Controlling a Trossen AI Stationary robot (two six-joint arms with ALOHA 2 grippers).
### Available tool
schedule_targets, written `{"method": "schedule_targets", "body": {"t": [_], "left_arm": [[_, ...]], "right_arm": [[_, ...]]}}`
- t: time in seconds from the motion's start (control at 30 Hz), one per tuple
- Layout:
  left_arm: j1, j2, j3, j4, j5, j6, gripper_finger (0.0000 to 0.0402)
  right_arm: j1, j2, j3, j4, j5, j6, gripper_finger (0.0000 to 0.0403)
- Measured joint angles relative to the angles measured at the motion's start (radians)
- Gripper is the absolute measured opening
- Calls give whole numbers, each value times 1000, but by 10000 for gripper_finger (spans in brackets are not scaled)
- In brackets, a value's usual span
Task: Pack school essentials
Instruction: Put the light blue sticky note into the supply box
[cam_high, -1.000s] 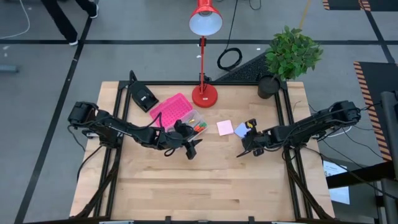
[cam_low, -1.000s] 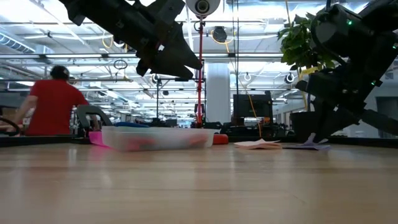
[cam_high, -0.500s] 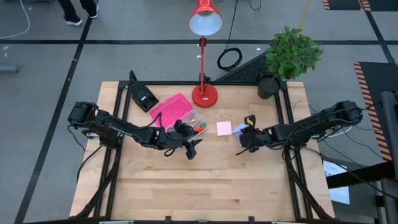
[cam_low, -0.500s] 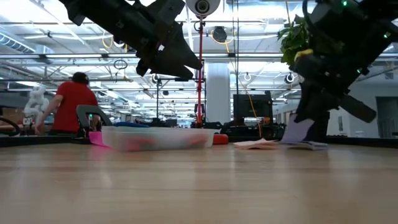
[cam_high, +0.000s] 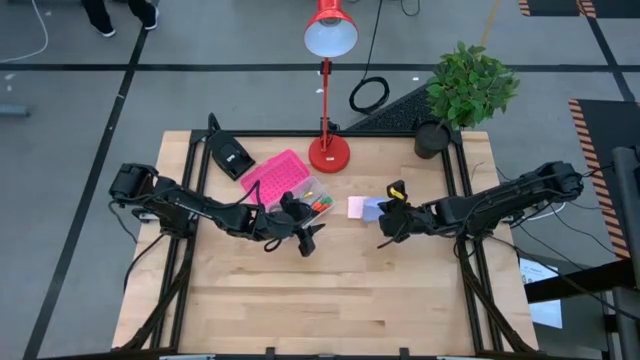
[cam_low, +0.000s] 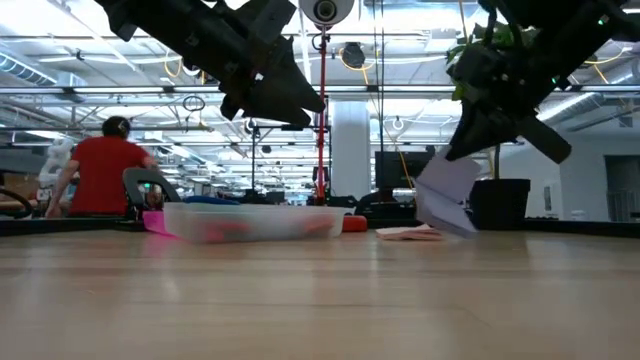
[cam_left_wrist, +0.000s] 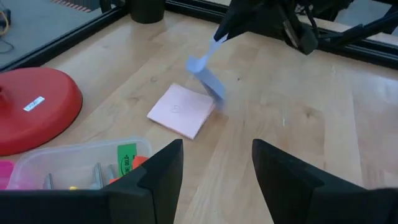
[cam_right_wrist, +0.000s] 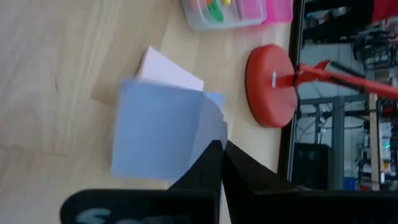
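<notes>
My right gripper (cam_high: 388, 222) hangs above the table's middle right, shut on a blue sticky-note pad (cam_right_wrist: 165, 134). The pad also shows in the left wrist view (cam_left_wrist: 208, 74) and the low view (cam_low: 447, 195). Under and beside it a pink sticky-note pad (cam_left_wrist: 183, 111) lies flat on the wood. My left gripper (cam_left_wrist: 214, 180) is open and holds nothing. It hovers over the table beside the clear box (cam_high: 312, 197), whose pink lid (cam_high: 275, 175) lies folded back. Coloured small items lie in the box (cam_left_wrist: 74, 165). My right gripper pinches the blue pad between its two fingers at one corner (cam_right_wrist: 202, 146). The fingers slant down from the table's right. The pad hangs tilted below them, off the wood, and its sheets fan apart a little at the edge (cam_right_wrist: 214, 112).
A red desk lamp's base (cam_high: 328, 152) stands behind the pads. A black wedge-shaped device (cam_high: 230, 155) is at the far left and a potted plant (cam_high: 470, 85) at the far right corner. Bare wood fills the near half (cam_high: 330, 300). A person in red (cam_low: 100, 180) is beyond the table.
My right gripper has risen and moved toward the table's left, toward the box, with the blue pad. The pad lay flat on the table, was tipped up by one end, and now hangs clear of the wood over the pink pad's edge.
</notes>
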Motion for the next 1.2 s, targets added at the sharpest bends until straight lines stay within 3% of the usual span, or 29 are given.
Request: {"method": "schedule_targets", "body": {"t": [0.2, 0.43, 0.6, 0.77, 0.93, 1.2], "left_arm": [[-4, 24, 0, 49, -10, 113, 196], [-37, 147, 2, 302, -17, 400, 199], [-68, 222, 83, 308, -67, 590, 208], [-84, 322, 222, 252, -105, 759, 226], [-97, 396, 373, 49, -101, 845, 235], [-101, 436, 460, -76, -142, 859, 189]], "right_arm": [[39, 0, 30, 3, -1, -18, 0], [106, 0, 37, 63, -2, 45, 0], [162, 0, 37, 87, -2, 95, 0], [203, 0, 37, 157, -6, 78, 0], [225, 0, 37, 200, -54, 46, 0], [225, 0, 37, 237, -63, 39, 0]]}}
